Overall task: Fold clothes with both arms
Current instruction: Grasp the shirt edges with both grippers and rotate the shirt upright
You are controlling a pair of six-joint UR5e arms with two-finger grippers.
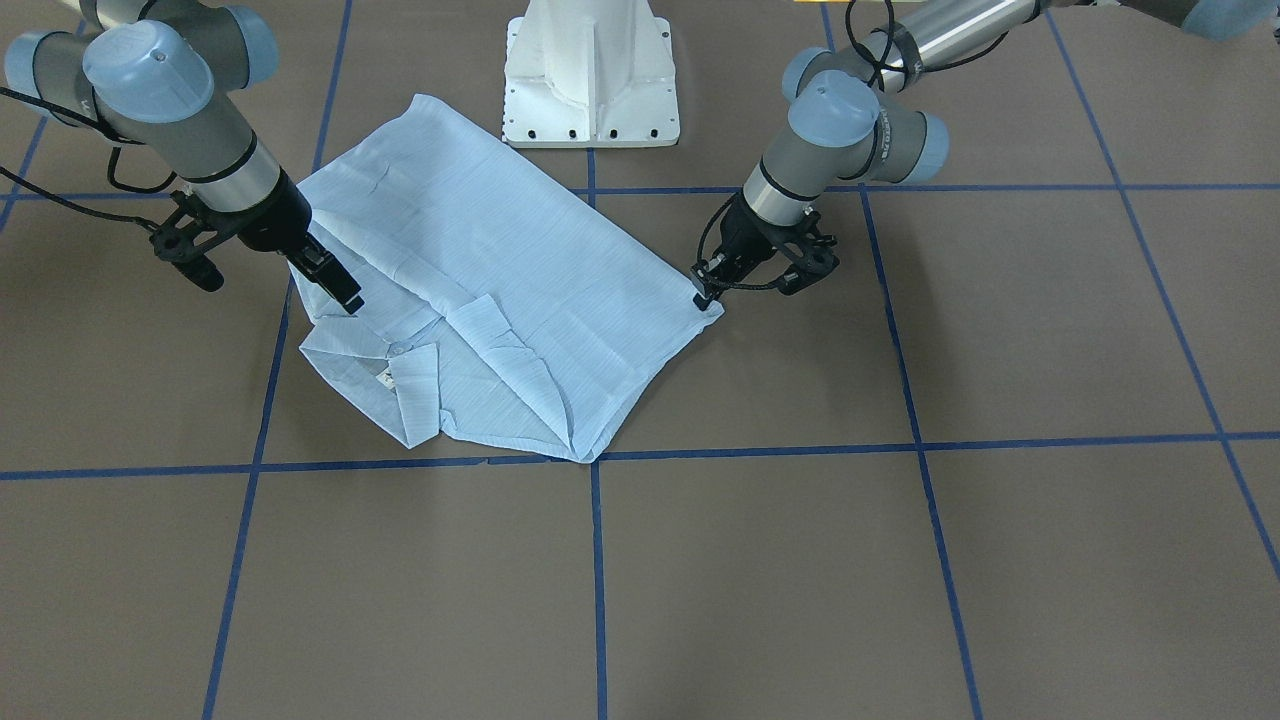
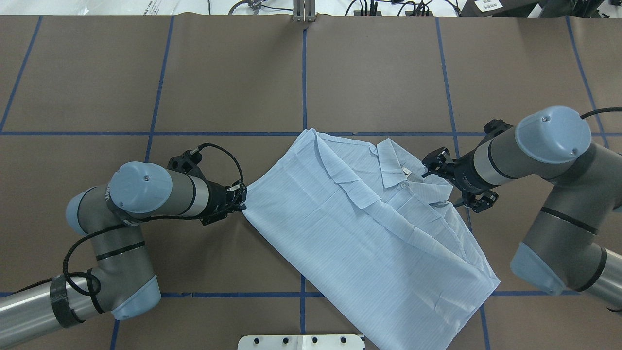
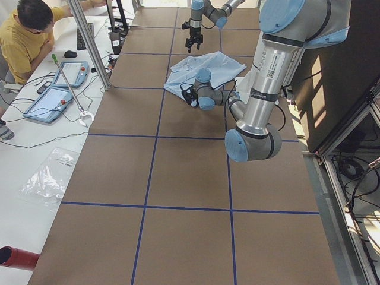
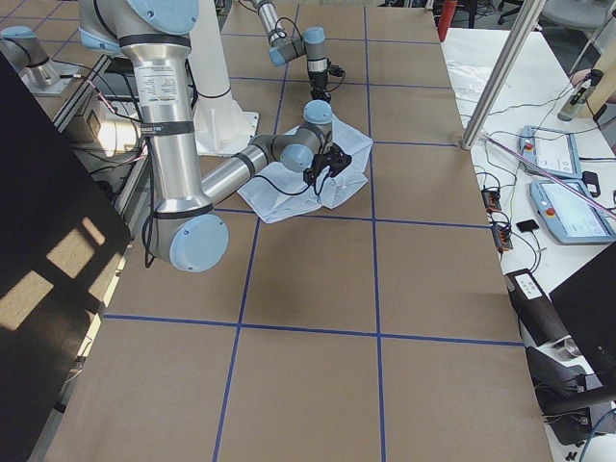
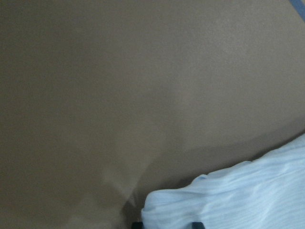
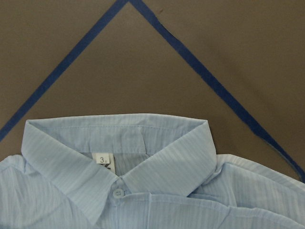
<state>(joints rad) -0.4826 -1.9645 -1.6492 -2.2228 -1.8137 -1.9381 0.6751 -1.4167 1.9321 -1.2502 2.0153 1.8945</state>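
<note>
The pale-blue striped shirt [image 2: 359,233] lies partly folded on the brown table, with its collar [image 6: 114,148], neck label and top button facing up. My left gripper [image 2: 241,198] is at the shirt's corner on my left and is closing on the fabric [image 5: 224,200]. In the front-facing view the left gripper [image 1: 705,295] is closing around that same corner low on the table. My right gripper [image 1: 338,282] hangs low over the shoulder fold beside the collar. Its fingers touch or nearly touch the cloth, and they are wide open.
The white pedestal base [image 1: 590,75] stands just behind the shirt. Blue tape lines [image 1: 598,560] cross the brown table. A person in a yellow top [image 3: 27,41] sits at a side bench with tablets and cables. A metal post [image 4: 500,72] stands at the table's edge.
</note>
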